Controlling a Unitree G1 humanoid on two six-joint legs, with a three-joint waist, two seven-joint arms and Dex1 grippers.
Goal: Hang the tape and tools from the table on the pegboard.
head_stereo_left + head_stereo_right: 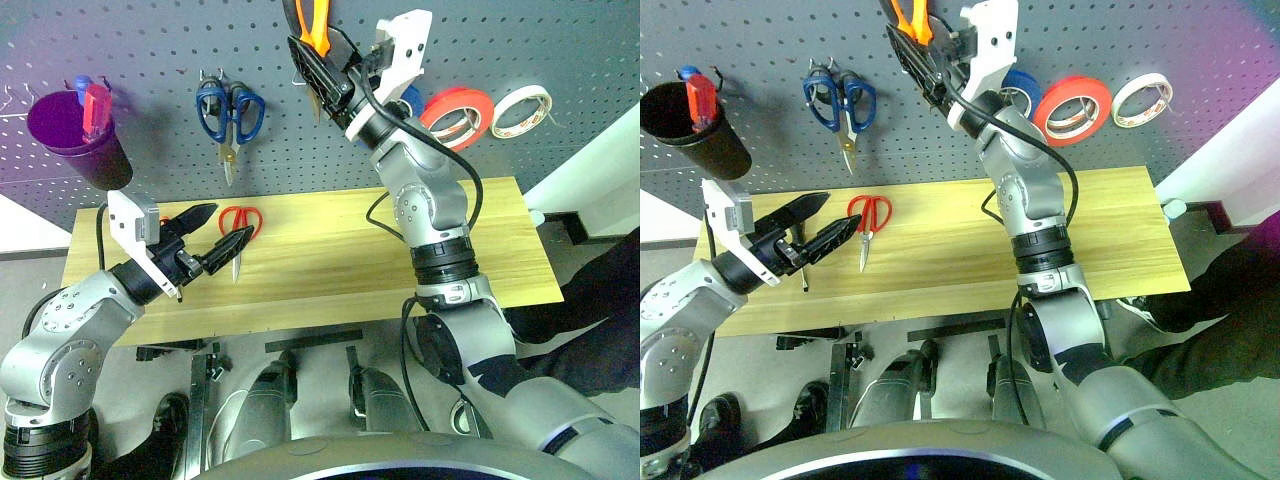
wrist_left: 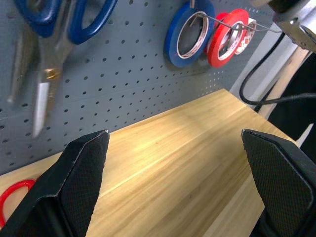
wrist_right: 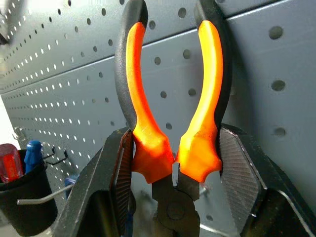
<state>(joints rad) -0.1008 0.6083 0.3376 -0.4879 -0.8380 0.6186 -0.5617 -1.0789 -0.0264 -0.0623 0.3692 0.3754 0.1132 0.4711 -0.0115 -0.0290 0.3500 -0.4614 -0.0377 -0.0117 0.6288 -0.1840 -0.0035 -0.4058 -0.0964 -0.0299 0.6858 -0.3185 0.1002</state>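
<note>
Pliers (image 3: 173, 143) with orange-and-black handles sit pinched at the base of the handles in the right pincer (image 1: 325, 75), raised to the pegboard (image 1: 150, 40) at the top centre of the frame, handles up and close against the dotted panel. The step in hand looks like hanging them: the next move calls for finding a wire hook and slipping the gap between the handles over it before the fingers let go. From the wrist view I cannot tell whether a hook already sits between the handles.

Red-orange tape (image 1: 458, 115) already hangs on the board at upper right, between a blue roll (image 2: 187, 32) and a cream-white roll (image 1: 522, 110). Blue-handled scissors (image 1: 228, 112) hang at upper centre-left, and a dark cup (image 1: 695, 125) holding a few tools is mounted at far left.

On the surface (image 1: 500, 250), the red-handled scissors (image 1: 240, 228) lie toward the left, blades pointing at the near edge. The left pincer (image 1: 218, 238) hovers just beside them with its fingers spread wide, holding nothing. A slim dark rod lies near that pincer in the right eye view; it may be the screwdriver, but I cannot say for sure. So the scissors are yet to be hung, and the left arm seems well placed to take them.
</note>
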